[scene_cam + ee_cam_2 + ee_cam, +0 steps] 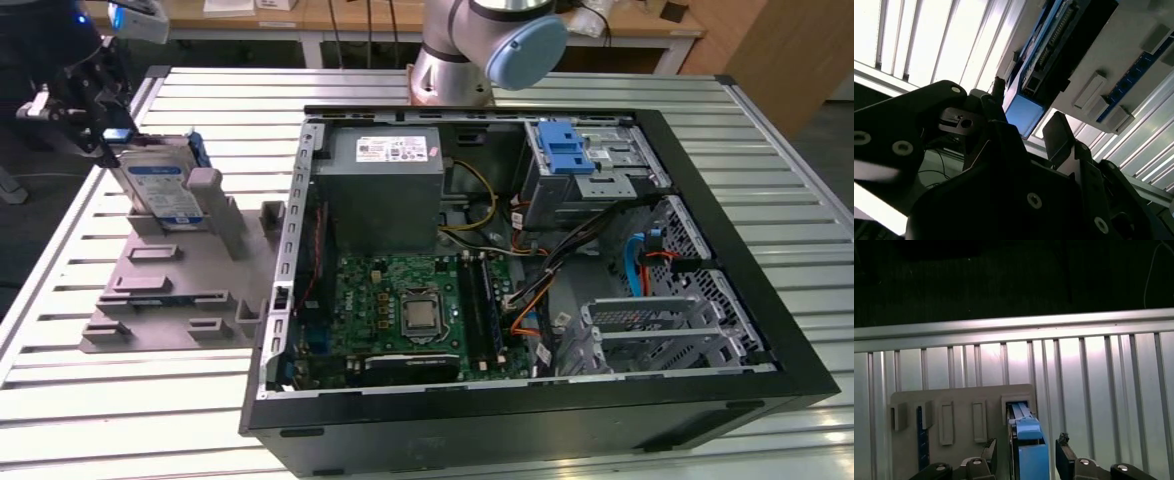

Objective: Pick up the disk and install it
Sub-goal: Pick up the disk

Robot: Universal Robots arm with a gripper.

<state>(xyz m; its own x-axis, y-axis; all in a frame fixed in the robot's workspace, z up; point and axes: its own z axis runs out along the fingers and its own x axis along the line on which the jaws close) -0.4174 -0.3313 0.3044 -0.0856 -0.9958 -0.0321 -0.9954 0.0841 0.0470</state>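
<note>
The arm (470, 48) stands at the far side of the exterior view, grey, with a pale blue cap on its joint (523, 50). The gripper (96, 118) sits toward that view's far left (a dark, blocky head pointing downward). In both wrist views the jaws stand apart, two black tips with a wide gap between them.

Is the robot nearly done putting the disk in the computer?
No, it's early. Done: nothing yet; the disk stands on edge in the grey holder on the table, outside the computer case. In hand: the open gripper straddles the disk, fingers either side with gaps. Left: picking it up and installing it.
</note>
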